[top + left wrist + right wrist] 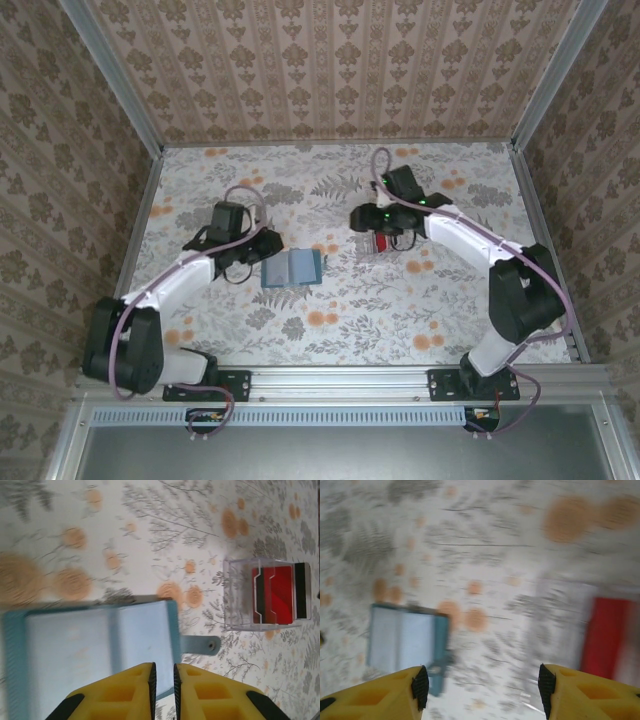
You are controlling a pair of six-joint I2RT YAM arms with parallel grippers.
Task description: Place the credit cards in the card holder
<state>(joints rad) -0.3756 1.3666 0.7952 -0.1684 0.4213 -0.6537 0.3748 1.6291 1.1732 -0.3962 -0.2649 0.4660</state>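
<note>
The card holder (292, 268) lies open like a book in the middle of the table, two pale blue panels (95, 647) up and its strap tab toward the tray. Red credit cards (274, 594) stand in a clear plastic tray (235, 597), with a dark-striped pale card (302, 591) at its far side. My left gripper (163, 682) hovers by the holder's far left corner, its jaws a narrow gap apart with nothing between them. My right gripper (482, 685) is wide open and empty above bare table, between the holder (407, 640) and the red cards (607, 637).
The clear tray (380, 243) sits right of the holder, just under my right gripper (370, 222). My left gripper (266, 244) is at the holder's left. Metal frame rails and papered walls enclose the floral table on all sides.
</note>
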